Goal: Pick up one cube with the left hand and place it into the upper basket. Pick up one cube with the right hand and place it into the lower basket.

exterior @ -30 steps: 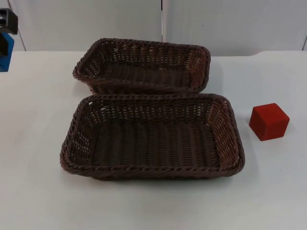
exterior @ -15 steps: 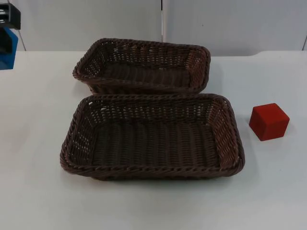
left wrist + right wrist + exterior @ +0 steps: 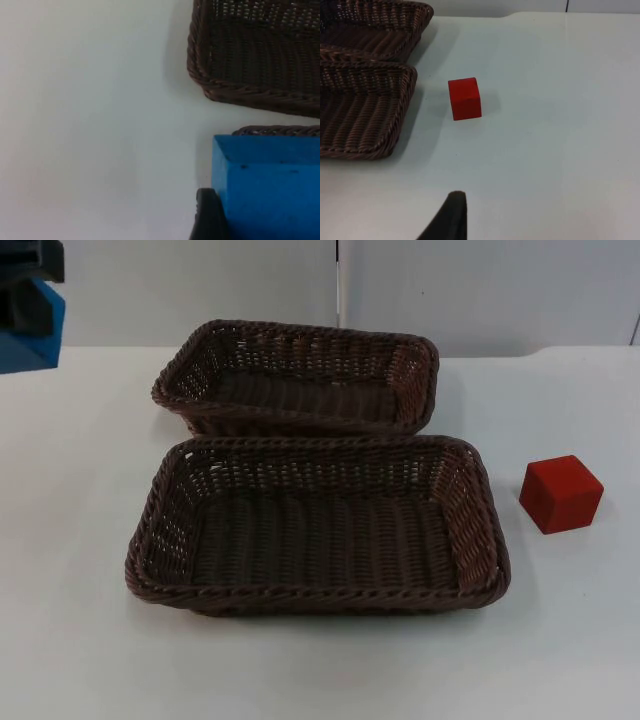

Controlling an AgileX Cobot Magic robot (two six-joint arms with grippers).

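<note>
1. Top view: left gripper (image 3: 30, 290) raised at the table's far left edge, clamped on a blue cube (image 3: 35, 325). Upper basket (image 3: 300, 375) off to that gripper's right, well apart; lower basket (image 3: 320, 525) nearer the camera, both holding nothing. Red cube (image 3: 561, 493) on the white table (image 3: 80, 640), just beside the lower basket's right end, not touching.

2. Left wrist view: blue cube (image 3: 267, 187) gripped flat against a black fingertip (image 3: 210, 217), one side face taken. Basket corner (image 3: 250, 55) ahead of the gripper, a second rim (image 3: 280, 131) showing just past the cube's top edge.

3. Right wrist view: right gripper waiting above bare table, open. Red cube (image 3: 465, 98) ahead, well apart, beside the basket rim (image 3: 405, 100). Judged rigid, light, smooth-faced; best taken square across two opposite flat sides, not across corners, to avoid twisting out.
</note>
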